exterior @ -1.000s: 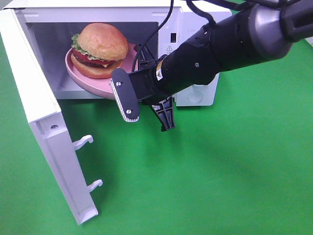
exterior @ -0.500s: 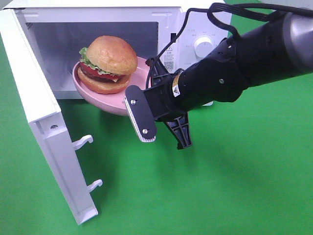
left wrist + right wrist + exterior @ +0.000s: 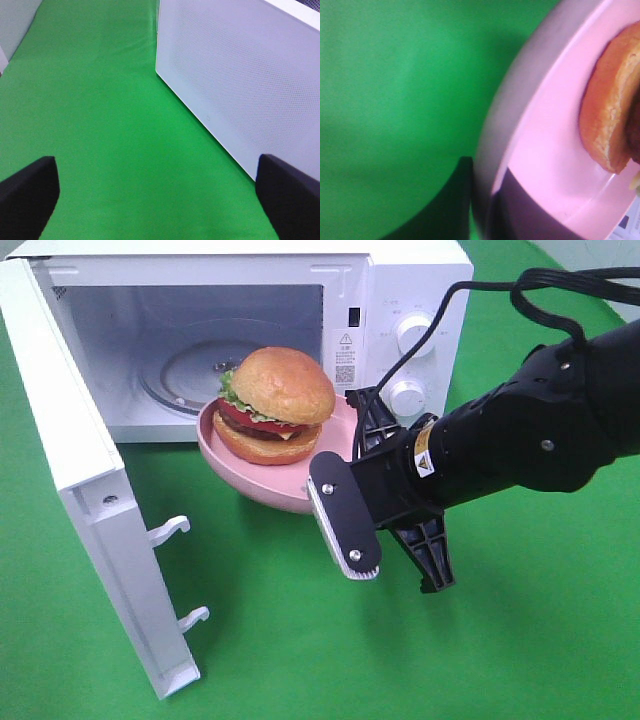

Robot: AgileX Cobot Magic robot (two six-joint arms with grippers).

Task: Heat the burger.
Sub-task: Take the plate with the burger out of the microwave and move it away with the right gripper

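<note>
Burger on pink plate now outside microwave, right pincer clamped on plate rim, left pincer wide open, empty

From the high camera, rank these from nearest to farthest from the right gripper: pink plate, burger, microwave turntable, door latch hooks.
1. pink plate: its rim is clamped in the right gripper.
2. burger: on the plate, just left of the gripper.
3. microwave turntable: inside the cavity, behind and to the left.
4. door latch hooks: on the open door's edge, far left; close to the turntable's rank.
</note>
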